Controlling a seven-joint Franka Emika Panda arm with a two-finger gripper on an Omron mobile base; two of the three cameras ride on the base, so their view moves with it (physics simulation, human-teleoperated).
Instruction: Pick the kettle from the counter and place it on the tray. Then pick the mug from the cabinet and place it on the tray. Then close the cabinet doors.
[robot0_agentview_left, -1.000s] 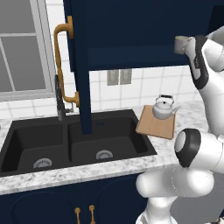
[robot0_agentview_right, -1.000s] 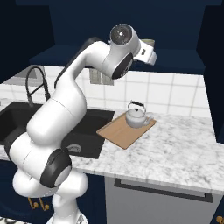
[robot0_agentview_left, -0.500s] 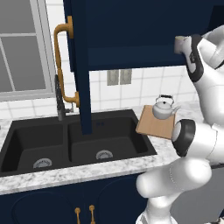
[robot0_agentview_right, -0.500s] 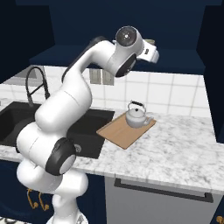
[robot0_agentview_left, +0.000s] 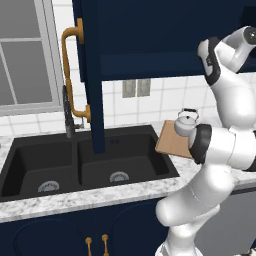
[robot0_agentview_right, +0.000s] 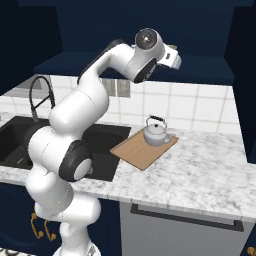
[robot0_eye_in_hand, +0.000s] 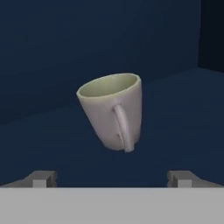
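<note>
Reaching deeper into the cabinet (robot0_agentview_left: 150, 35), wide-open hand (robot0_eye_in_hand: 112, 177) faces the unobstructed mug (robot0_eye_in_hand: 113, 111).

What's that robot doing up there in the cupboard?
It is reaching into the open navy cabinet for a beige mug on the shelf. Its pincer is wide open, pointed at the mug with the handle facing it, not touching it yet. The silver kettle already sits on the wooden tray beside the black sink.

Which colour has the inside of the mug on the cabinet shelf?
The mug is pale beige-grey outside, slightly greenish-cream inside; the hand view shows it best.
</note>
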